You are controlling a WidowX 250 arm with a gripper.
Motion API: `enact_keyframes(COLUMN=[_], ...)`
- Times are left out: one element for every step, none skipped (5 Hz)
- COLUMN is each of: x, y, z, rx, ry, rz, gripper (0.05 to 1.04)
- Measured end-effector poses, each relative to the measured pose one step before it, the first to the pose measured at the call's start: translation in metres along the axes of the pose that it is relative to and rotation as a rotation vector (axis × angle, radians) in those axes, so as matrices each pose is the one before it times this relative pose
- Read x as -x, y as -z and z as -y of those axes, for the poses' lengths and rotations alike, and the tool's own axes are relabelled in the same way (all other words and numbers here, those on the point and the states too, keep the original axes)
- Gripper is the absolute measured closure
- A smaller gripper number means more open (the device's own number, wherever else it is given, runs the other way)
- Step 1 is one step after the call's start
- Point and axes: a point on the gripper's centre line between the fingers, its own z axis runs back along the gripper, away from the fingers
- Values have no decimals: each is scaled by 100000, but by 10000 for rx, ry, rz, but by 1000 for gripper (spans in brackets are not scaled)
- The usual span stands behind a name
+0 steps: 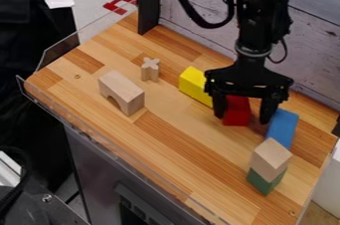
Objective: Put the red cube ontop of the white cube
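The gripper (243, 116) hangs low at the right of the work surface, open, with one finger on each side of the red cube (237, 111). Its left finger is close against or beside the cube, while a gap shows between the cube and the right finger. The cube's upper back part is hidden by the gripper. No plainly white cube can be made out; a pale wooden cube (271, 158) is stacked, turned at an angle, on a green block (265, 181) near the right front edge.
A yellow block (196, 85) lies just left of the gripper, and a blue block (284, 128) lies to its right. Further left are a pale arch block (122, 92) and a small cross-shaped piece (150, 69). A clear rim (106, 144) borders the wooden table (179, 149).
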Motion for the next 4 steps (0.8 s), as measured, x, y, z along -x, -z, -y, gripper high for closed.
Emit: enact_keyframes(x=[-196,489,1702,1557], y=[461,176,-576,-3727], z=[-283,-577,-1025,-265], rx=[-63,68,-26,-190], ry=[8,-89,579,2036], rz=[-5,54,-423,-144], gripper=[385,504,504,504])
